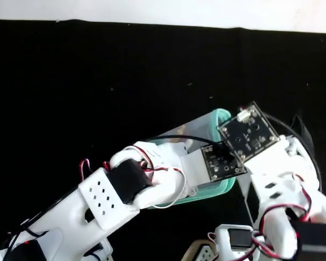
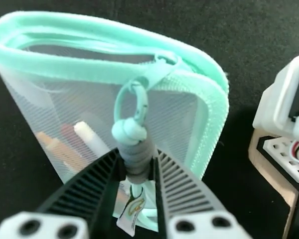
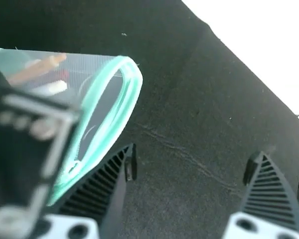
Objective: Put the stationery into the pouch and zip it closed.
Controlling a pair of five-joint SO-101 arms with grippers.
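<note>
black-ribbed left gripper (image 2: 138,157) pinches the pull cord (image 2: 132,133) of the mint mesh pouch (image 2: 182,117) on the dark table (image 1: 98,65), stationery (image 2: 89,138) inside, while the right gripper (image 3: 194,158) sits spread just beside it — so an unbraced tug could topple the pouch or slip the cord.

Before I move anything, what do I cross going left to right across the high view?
left arm → pouch → right arm
</note>
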